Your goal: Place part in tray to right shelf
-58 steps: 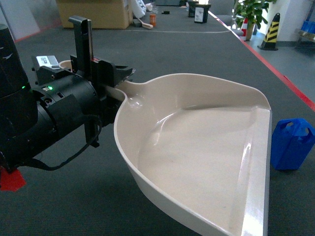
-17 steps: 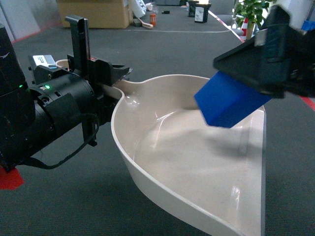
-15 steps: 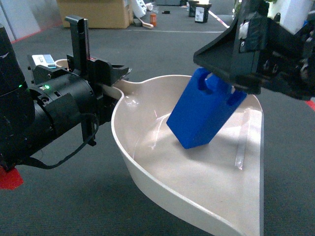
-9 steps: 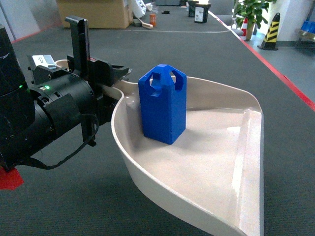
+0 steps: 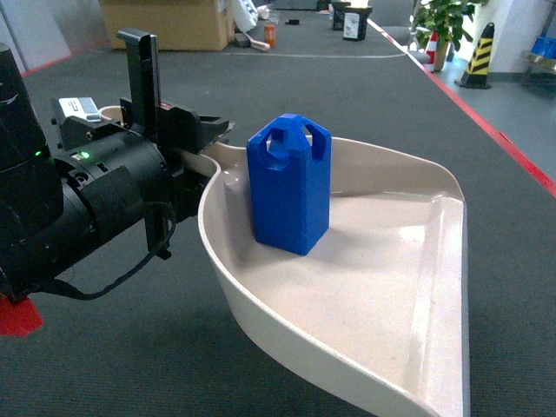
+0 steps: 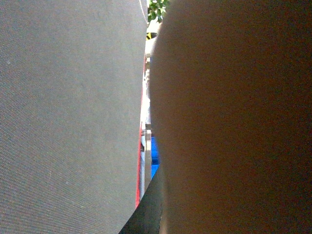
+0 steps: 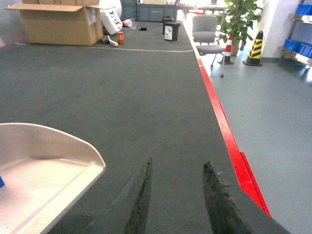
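The cream tray (image 5: pixel 434 287) fills the middle of the head view, held level above the grey floor. My left gripper (image 5: pixel 195 143) is shut on the tray's handle (image 5: pixel 208 161) at the left. The blue part (image 5: pixel 289 184) stands upright inside the tray, near the handle end. In the left wrist view the tray's underside (image 6: pixel 229 117) blocks about the right half. My right gripper (image 7: pixel 178 162) is open and holds nothing, to the right of the tray's front corner (image 7: pixel 92 163). It is out of the head view. I cannot pick out the right shelf for certain.
A red floor line (image 7: pixel 229 141) runs along the right. Far back stand a cardboard box (image 5: pixel 165 22), a potted plant (image 5: pixel 443 22), a striped cone (image 5: pixel 476 56) and an office chair (image 7: pixel 204 29). Blue crates (image 7: pixel 298 46) sit on a rack at the far right.
My right gripper carried the blue part from the floor into the tray, stood it upright, let go and drew back out of the head view. The left gripper kept its hold on the handle.
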Tool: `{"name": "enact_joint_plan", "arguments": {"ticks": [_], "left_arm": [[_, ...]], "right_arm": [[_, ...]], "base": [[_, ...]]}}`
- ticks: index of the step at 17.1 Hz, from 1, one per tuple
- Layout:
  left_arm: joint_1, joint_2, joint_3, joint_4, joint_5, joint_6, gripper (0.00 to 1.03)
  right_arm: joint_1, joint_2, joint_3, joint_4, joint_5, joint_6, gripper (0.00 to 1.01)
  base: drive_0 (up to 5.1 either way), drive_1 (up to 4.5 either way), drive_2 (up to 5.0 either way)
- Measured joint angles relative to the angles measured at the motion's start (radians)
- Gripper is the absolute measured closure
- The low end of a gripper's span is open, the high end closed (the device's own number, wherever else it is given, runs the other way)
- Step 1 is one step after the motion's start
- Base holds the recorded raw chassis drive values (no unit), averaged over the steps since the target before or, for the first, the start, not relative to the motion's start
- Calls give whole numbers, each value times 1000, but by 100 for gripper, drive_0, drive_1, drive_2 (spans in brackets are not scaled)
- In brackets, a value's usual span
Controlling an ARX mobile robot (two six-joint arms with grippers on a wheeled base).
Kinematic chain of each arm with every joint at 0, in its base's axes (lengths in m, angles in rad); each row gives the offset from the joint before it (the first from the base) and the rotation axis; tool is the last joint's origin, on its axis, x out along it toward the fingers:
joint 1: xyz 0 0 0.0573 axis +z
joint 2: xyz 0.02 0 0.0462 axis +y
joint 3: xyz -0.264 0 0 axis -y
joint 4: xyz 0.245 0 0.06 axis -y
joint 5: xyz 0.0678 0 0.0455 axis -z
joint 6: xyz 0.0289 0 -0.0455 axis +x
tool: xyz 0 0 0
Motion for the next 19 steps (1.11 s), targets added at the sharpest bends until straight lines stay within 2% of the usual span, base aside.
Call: {"name": "enact_joint_plan", "arguments": {"ticks": [3,4,5,6,7,13,15,19], "left_arm": [[-3,0,0,0,0,0,90],[-3,0,0,0,0,0,90],[-3,0,0,0,0,0,90],[-3,0,0,0,0,0,90],[-2,0,0,0,-1,0,90],[-3,0,0,0,-1,0,90],[-3,0,0,0,0,0,91],[-3,0,0,0,0,0,91]], "right_arm": [[-39,-86,-60,-20,-32,0,99],[-50,-110,-78,-34,-40,-3,99],[-91,-139,-93,-51,-105,-3,99],[-138,-169,-105,-62,-132,-3,99],[-149,-200,-117,-76,-129,-3,99],[-142,-344,-164,-172,-137,-3,99],[-142,-375,-194,-162,-138,-3,99],[-142,-471,-194,-254,-138,-3,99]], "base": [[0,0,0],[0,0,0],[0,0,0],[0,0,0],[0,0,0],[0,0,0],[0,0,0],[0,0,0]]}}
